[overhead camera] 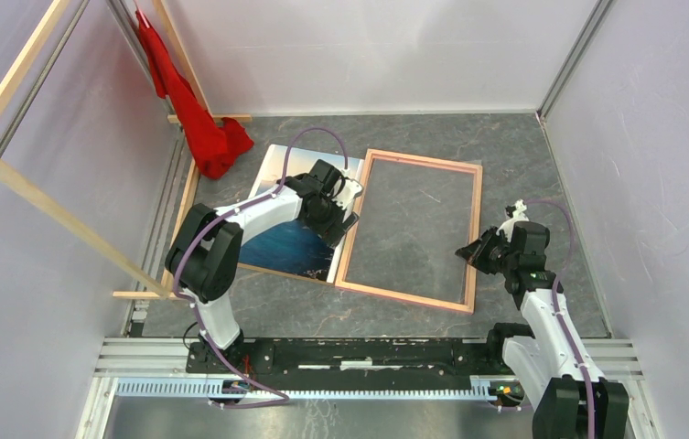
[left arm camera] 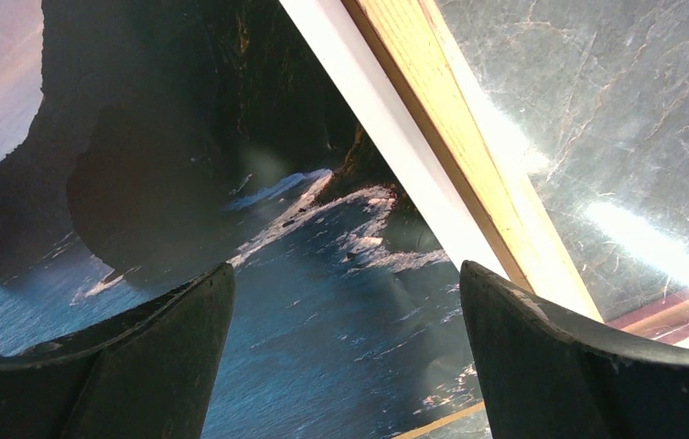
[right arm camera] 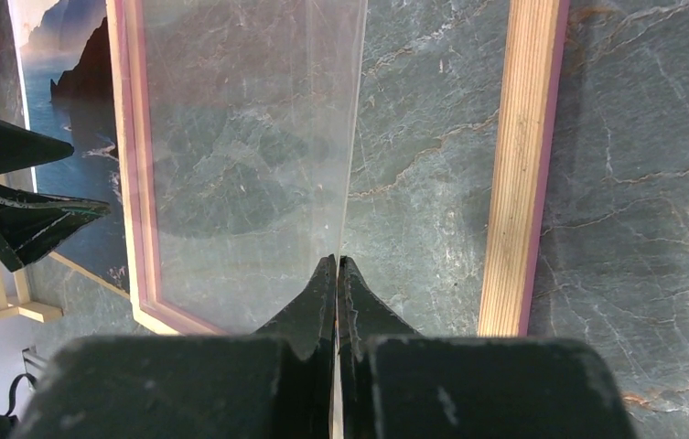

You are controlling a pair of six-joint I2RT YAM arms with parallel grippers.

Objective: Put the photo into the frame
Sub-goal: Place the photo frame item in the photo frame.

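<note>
The photo (overhead camera: 281,247) lies picture side up on the table's left half, partly under my left arm. The frame (overhead camera: 474,229) lies flat just right of it, tan back up, with a pink edge. My left gripper (overhead camera: 345,215) is open and empty, low over the photo (left arm camera: 322,302) near its right edge, beside the frame's left rail (left arm camera: 468,165). My right gripper (overhead camera: 468,251) is over the frame's right part. It is shut on the edge of a clear sheet (right arm camera: 249,165) that slants over the frame's opening (right arm camera: 519,165).
A red cloth (overhead camera: 199,119) hangs at the back left corner. Wooden struts (overhead camera: 48,210) run along the left wall. A thin tan edge (left arm camera: 432,422) shows under the photo's near side. Walls close in the left, back and right.
</note>
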